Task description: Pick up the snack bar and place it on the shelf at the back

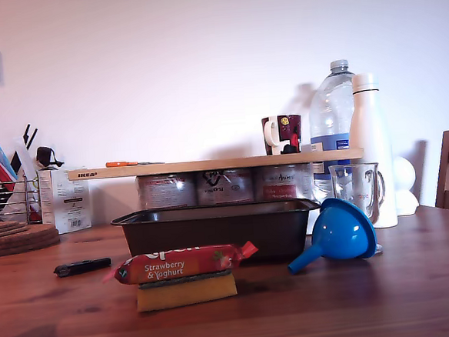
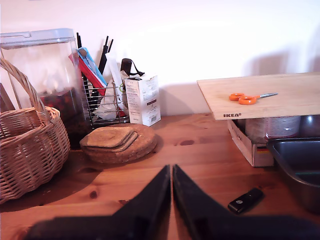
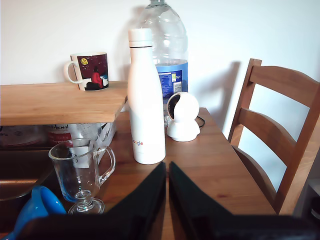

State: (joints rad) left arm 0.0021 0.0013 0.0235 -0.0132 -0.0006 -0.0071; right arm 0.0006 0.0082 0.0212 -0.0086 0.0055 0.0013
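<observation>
The snack bar (image 1: 183, 265), red-orange foil with white "Strawberry & Yoghurt" text, lies on top of a yellow sponge (image 1: 186, 291) near the table's front in the exterior view. Behind it, the shelf (image 1: 209, 165), a light-wood plank marked IKEA, rests on tins; its end also shows in the first wrist view (image 2: 270, 97) and the second wrist view (image 3: 55, 102). My first gripper (image 2: 171, 170) is shut with nothing in it, hovering over the table near a stack of cork mats. My second gripper (image 3: 167, 167) is shut and empty, before a white bottle. Neither gripper shows in the exterior view.
A dark baking tin (image 1: 213, 227) sits in front of the shelf, a blue funnel (image 1: 337, 234) and glass mug (image 1: 358, 190) at the exterior view's right. Orange scissors (image 2: 245, 98) and a mug (image 1: 282, 134) lie on the shelf. White bottle (image 3: 146, 100), water bottle, chair (image 3: 280, 135), basket (image 2: 27, 145), cork mats (image 2: 117, 142).
</observation>
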